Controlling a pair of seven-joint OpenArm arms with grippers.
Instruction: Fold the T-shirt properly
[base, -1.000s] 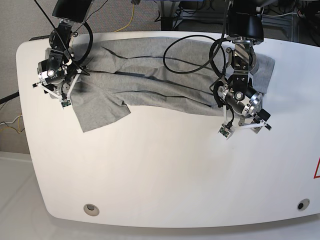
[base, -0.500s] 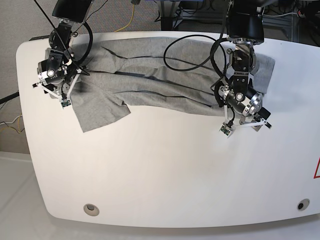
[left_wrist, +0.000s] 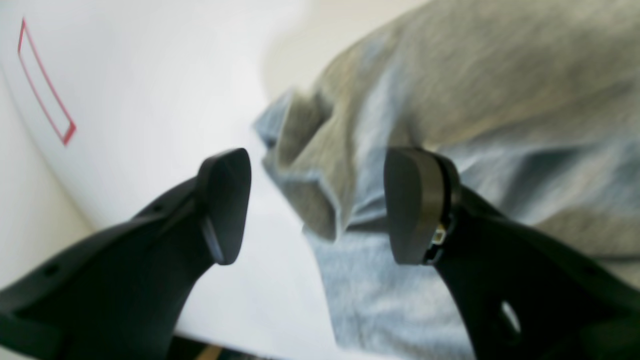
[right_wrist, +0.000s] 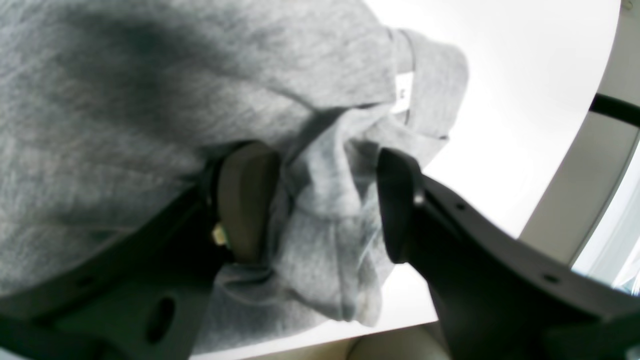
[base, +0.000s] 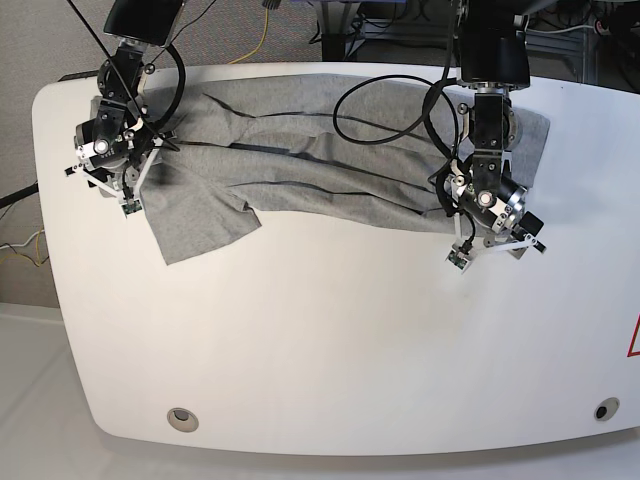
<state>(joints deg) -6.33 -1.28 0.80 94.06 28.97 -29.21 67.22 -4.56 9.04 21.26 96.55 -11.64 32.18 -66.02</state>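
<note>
The grey T-shirt (base: 320, 150) lies rumpled along the far side of the white table (base: 330, 340), with one flap hanging toward the front left. In the base view my left gripper (base: 497, 245) stands on the right, at the shirt's near edge. The left wrist view shows it (left_wrist: 317, 205) open, a folded edge of the T-shirt (left_wrist: 450, 90) lying between its fingers untouched. My right gripper (base: 105, 185) is at the shirt's left end. It (right_wrist: 320, 205) is open, straddling a loose bunch of the T-shirt (right_wrist: 125, 100).
Black cables (base: 380, 110) loop over the shirt behind the left arm. A red mark (base: 634, 335) sits at the table's right edge. Two round holes (base: 182, 418) (base: 605, 409) lie near the front edge. The table's rounded left edge is close to the right gripper.
The left gripper has shifted slightly right and turned a little at the shirt's near edge. The right arm and the shirt have stayed still.
</note>
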